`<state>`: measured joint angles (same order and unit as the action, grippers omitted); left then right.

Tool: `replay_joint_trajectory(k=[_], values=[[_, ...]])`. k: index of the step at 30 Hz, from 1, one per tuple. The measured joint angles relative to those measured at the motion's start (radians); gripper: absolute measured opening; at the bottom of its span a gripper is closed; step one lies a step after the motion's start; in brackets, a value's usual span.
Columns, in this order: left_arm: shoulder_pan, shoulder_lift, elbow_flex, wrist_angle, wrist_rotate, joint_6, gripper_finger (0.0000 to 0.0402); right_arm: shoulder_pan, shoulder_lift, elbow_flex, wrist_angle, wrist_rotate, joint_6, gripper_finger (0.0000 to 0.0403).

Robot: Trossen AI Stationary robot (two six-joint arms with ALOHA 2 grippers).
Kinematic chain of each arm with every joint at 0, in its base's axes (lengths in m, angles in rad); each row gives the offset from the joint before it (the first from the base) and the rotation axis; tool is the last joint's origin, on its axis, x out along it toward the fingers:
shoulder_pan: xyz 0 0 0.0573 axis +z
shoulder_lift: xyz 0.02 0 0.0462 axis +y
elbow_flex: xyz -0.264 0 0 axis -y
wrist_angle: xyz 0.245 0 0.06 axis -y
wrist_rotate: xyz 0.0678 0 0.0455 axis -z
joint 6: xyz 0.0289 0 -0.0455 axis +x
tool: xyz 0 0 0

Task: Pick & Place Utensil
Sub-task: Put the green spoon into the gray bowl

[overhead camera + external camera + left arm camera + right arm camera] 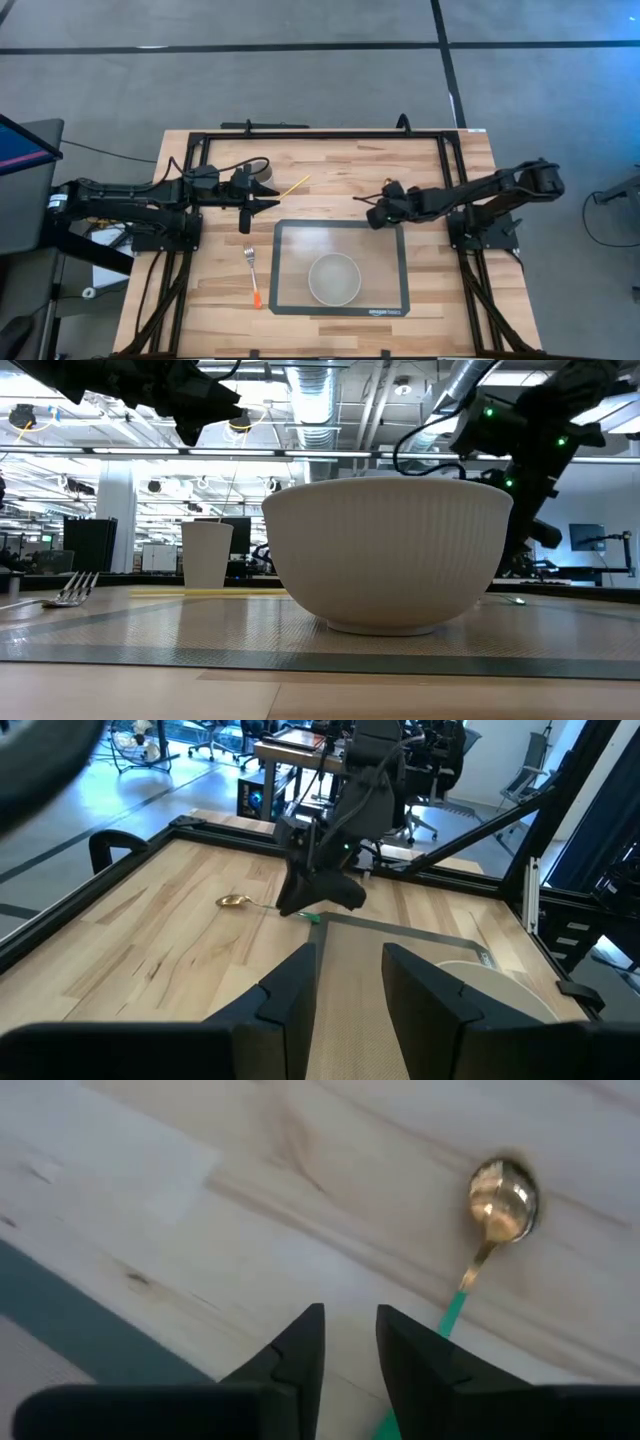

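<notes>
Spoon [500,1205], hidden from above, lies beyond the right tool's [350,1342] parted fingers.

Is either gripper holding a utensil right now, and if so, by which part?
Nothing is held. The right gripper is open just above the gold spoon with a green handle; the left gripper is open too, away from the utensils.

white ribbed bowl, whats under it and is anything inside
The white ribbed bowl sits on a clear grey-edged mat over the light wooden table. From above it looks empty. The mat beneath it is visible around it.
</notes>
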<state>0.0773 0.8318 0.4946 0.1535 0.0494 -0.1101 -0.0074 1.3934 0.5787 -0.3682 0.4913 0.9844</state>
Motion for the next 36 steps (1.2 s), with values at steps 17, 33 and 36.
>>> replay_joint_trajectory(k=[17, 33, 36], values=[[0.0, 0.0, 0.0, -0.004, 0.0, 0.0, 0.0118, 0.0, 0.103, 0.003, -0.124, 0.037, 0.163, 0.0088], [0.0, 0.0, 0.0, -0.004, 0.0, 0.0, 0.0118, 0.0, 0.027, 0.004, -0.043, 0.067, 0.079, 0.0088], [0.0, 0.0, 0.0, -0.004, 0.0, 0.0, 0.0118, -0.002, 0.045, 0.004, -0.043, 0.066, 0.08, 0.0088]])
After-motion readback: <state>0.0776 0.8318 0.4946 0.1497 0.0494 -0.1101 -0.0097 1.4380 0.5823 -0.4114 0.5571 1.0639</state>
